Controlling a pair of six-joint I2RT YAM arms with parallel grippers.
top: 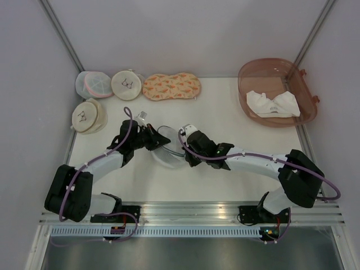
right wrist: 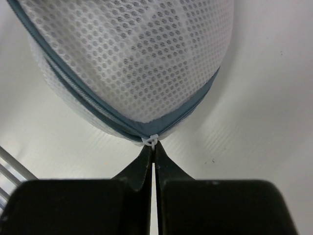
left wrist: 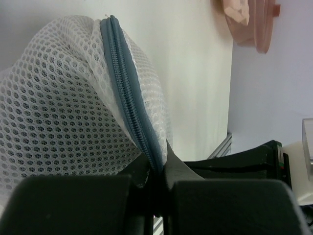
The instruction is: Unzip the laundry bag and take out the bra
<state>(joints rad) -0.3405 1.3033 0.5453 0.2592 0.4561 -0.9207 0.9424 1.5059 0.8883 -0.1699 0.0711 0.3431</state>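
Observation:
The laundry bag (top: 168, 147), a round grey-white mesh pouch with a dark blue-grey zipper rim, lies mid-table between both arms. My left gripper (top: 151, 139) is shut on its zipper rim (left wrist: 128, 93), the mesh (left wrist: 54, 117) bulging to the left in the left wrist view. My right gripper (top: 187, 147) is shut on the small white zipper pull (right wrist: 152, 141) at the bag's near rim (right wrist: 186, 112) in the right wrist view. The zipper looks closed. The bra is hidden; no black garment shows.
Two cream round pouches with a bra drawing (top: 127, 84) (top: 89, 116) and a white mesh pouch with pink trim (top: 93, 84) sit at back left, beside a patterned orange pouch (top: 171, 86). A pink translucent bin (top: 304, 84) holding white cloth (top: 273, 104) stands at back right.

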